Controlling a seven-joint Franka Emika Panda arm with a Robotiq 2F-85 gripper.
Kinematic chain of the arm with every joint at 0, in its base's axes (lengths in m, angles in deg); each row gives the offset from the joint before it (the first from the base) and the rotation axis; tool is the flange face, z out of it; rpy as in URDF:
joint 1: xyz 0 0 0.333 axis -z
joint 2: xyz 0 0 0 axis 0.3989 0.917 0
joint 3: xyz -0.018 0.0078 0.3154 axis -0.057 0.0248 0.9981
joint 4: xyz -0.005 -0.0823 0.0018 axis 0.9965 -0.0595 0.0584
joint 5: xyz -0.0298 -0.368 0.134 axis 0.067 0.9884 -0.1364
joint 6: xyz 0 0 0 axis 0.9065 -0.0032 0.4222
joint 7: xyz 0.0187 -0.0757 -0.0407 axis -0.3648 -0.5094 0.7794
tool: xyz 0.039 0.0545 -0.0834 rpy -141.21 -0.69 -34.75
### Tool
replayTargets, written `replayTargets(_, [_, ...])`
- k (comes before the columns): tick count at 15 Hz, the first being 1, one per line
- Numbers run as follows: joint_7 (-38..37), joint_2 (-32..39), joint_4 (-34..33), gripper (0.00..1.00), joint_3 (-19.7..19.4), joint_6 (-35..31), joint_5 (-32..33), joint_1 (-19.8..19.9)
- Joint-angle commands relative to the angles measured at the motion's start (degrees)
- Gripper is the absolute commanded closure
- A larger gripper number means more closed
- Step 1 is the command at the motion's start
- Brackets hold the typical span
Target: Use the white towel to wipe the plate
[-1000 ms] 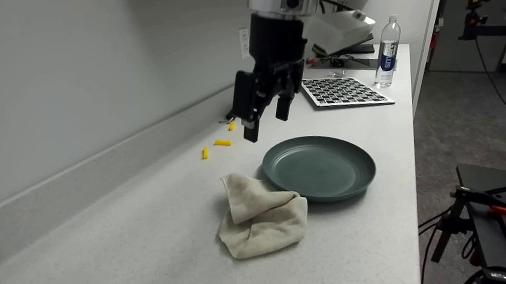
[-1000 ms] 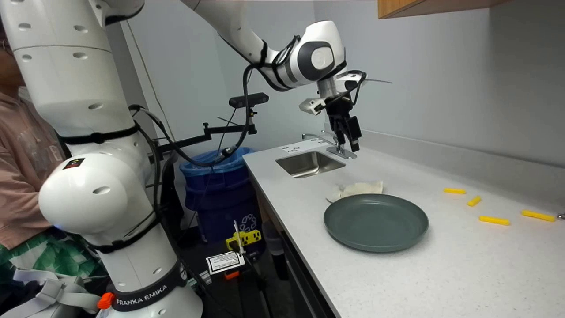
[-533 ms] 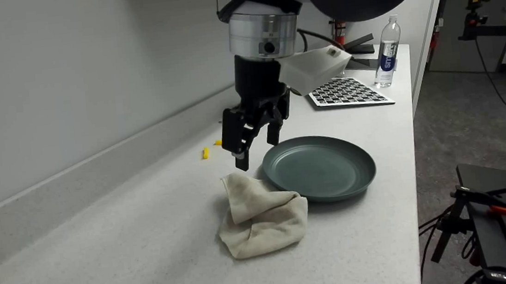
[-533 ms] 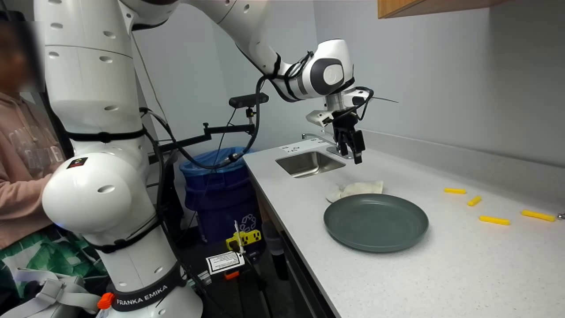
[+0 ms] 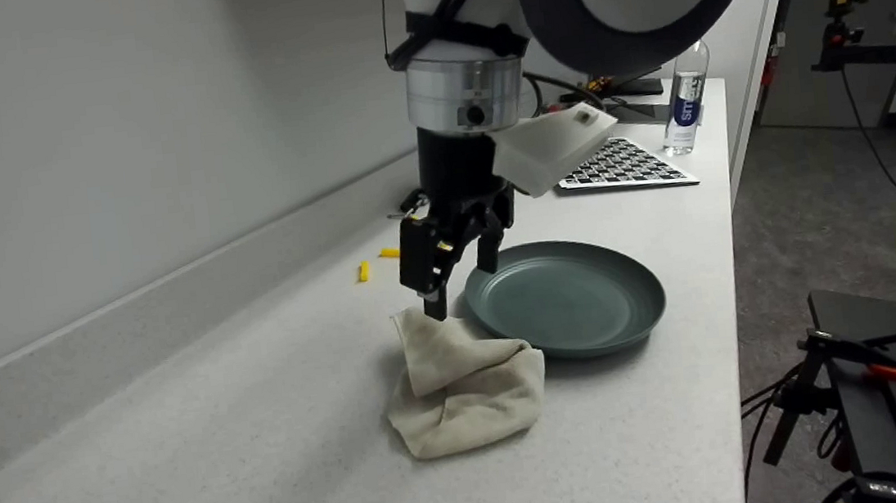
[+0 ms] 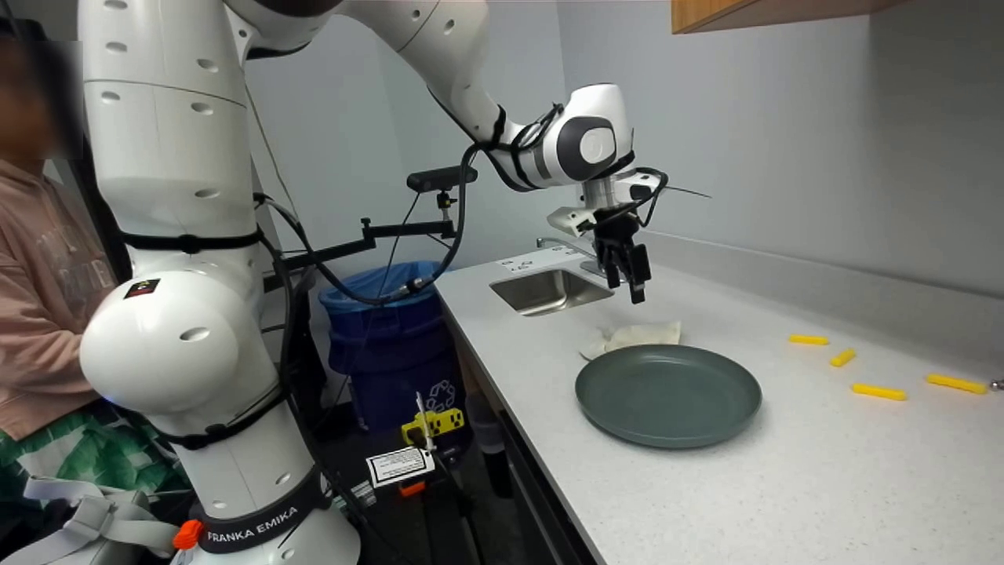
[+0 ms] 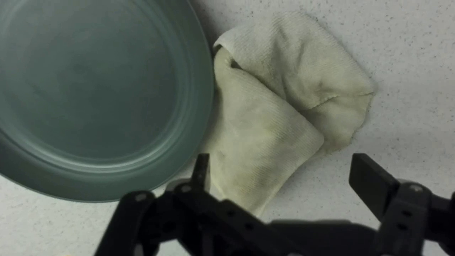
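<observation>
End effector [image 5: 462,291] hangs over the counter [image 5: 231,469], spread wide, nothing gripped. Plate [image 5: 567,297] just sits there, towel [image 7: 263,131] rumpled right beside it. Pretty sure I'm on the reach step, wiping not begun; next I'd need to center over the towel, drop and pinch a fold.

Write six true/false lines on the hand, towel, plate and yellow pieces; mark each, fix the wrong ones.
1. The hand is open. True.
2. The towel lies beside the plate. True.
3. The hand holds the plate. False: it holds nothing; the plate rests on the counter.
4. The towel is spread flat. False: it is folded and rumpled.
5. Four yellow pieces lie on the counter in an exterior view. True.
6. The plate is white. False: it is dark green.
</observation>
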Motion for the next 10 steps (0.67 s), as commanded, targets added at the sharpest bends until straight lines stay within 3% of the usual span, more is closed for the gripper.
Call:
replayTargets(1, [-0.3, 6.0, -3.1, 0.0, -2.6, -2.5, 1.7, -2.2])
replayTargets(10, [1.5, 14.1, -8.4, 0.0, -5.5, -3.0, 1.5, -6.2])
